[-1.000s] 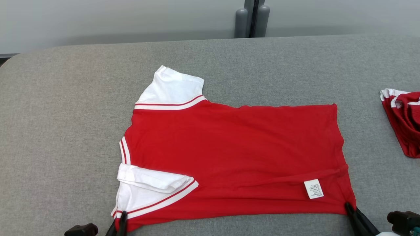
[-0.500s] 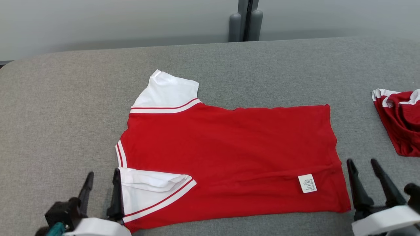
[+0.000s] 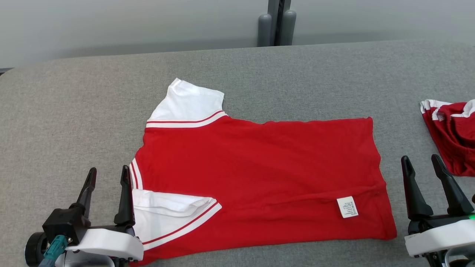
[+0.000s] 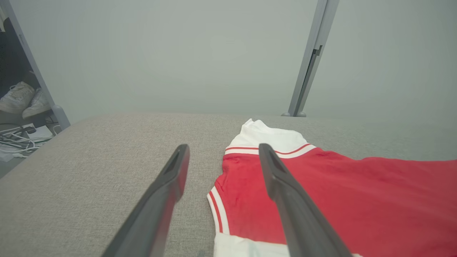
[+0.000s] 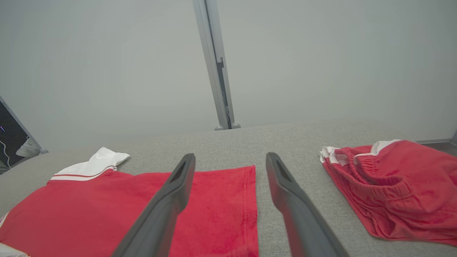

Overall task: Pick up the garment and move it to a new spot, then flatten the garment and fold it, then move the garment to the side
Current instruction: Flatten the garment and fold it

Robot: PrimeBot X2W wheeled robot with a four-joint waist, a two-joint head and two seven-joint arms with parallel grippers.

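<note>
The garment (image 3: 259, 174) is a red T-shirt with white sleeves, lying flat on the grey padded table (image 3: 74, 111), collar end to the left and hem to the right, its near sleeve folded inward. A white label sits near its lower right corner. My left gripper (image 3: 108, 172) stands open by the shirt's left edge, lifted off the near sleeve, holding nothing. In the left wrist view the garment (image 4: 321, 192) lies under and right of the open left gripper (image 4: 223, 151). My right gripper (image 3: 421, 161) is open just right of the hem; the right wrist view shows the hem (image 5: 221, 203) between the spread fingers of the right gripper (image 5: 230, 160).
A crumpled pair of red shorts (image 3: 454, 135) with white trim lies at the table's right edge, close to my right gripper, and shows as red shorts (image 5: 392, 185) in the right wrist view. A grey post (image 3: 276, 22) stands behind the table. Shoes and cables lie on the floor far left.
Both grippers have let go of the shirt's near corners, opened wide and risen clear of it. The shirt now lies loose; the head view also shifted slightly.
</note>
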